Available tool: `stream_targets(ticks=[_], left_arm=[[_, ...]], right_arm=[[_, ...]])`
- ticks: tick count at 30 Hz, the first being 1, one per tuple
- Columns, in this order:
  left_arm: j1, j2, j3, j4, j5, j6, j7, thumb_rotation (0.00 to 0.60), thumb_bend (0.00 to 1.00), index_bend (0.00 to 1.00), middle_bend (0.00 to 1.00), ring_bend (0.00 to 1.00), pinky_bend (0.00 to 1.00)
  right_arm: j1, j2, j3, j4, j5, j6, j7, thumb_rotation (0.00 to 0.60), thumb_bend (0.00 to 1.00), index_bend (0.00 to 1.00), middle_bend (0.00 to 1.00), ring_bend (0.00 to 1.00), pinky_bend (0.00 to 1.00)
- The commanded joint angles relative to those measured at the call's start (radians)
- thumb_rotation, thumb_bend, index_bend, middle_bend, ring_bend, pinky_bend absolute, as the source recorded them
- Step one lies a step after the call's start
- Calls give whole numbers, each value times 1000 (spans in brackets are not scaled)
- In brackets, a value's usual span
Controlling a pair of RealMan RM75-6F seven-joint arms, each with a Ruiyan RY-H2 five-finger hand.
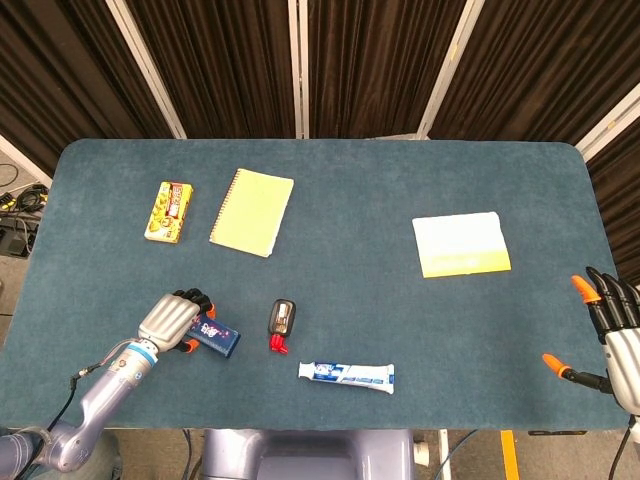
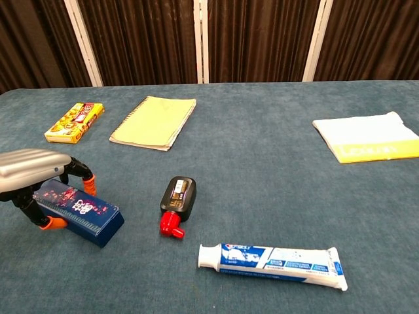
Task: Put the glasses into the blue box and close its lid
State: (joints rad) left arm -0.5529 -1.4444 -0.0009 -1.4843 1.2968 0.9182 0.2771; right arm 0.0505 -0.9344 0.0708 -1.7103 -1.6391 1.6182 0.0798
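The blue box (image 1: 220, 338) (image 2: 88, 212), a long dark-blue carton with red speckles, lies shut on the teal table (image 1: 380, 190) near the front left. My left hand (image 1: 172, 318) (image 2: 33, 171) is over its left end. The fingers curl down its far side and the thumb presses its near side, so the hand grips it. My right hand (image 1: 610, 330) hangs past the table's right edge with its fingers spread and nothing in them; only the head view shows it. No glasses show in either view.
A yellow snack box (image 1: 169, 211) (image 2: 74, 122) and a yellow notebook (image 1: 252, 212) (image 2: 154, 122) lie at the back left. A black bottle with a red cap (image 1: 281, 325) (image 2: 177, 203) and a toothpaste tube (image 1: 347, 375) (image 2: 275, 260) lie right of the box. A white-and-yellow cloth (image 1: 461, 244) (image 2: 366, 145) lies on the right.
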Motion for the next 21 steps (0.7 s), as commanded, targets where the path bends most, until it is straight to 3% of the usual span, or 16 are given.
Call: stream_targets(ticks=[1,5,6,7,9,15,21], left_arm=[[0,-1,0,1,2,3,-2,600,260,441,253,168,272],[1,6,4,-3,16,4,-27,600,63,239,78,39,92],[2,13,5,-8,21,8,-32,600,17,140,25,7,32],[4,20,5,-13,26,14,-37,600,1,64,1,0,3],[12,40,3,-31,40,40,-49,600,0,6,0,0,0],[96,152,-12,-159,93,240,-63,600,0,0,0,0,0],[222,221,-13,-282,108,474,24,600,0,0,0,0,0]], right_arm=[[0,0,0,0,0,1,1,600,0,0,0,0,0],[-1,1,0,0,0,1,2,600,0,0,0,0,0],[-1,1,0,0,-1,1,2,600,0,0,0,0,0],[-1,1,0,0,-1,1,3,600,0,0,0,0,0],[-1,2,0,0,-1,2,4,600,0,0,0,0,0],[-4,7,-2,-4,-8,9,12,600,0,0,0,0,0],[-5,1,1,-2,-5,14,-1,600,0,0,0,0,0]])
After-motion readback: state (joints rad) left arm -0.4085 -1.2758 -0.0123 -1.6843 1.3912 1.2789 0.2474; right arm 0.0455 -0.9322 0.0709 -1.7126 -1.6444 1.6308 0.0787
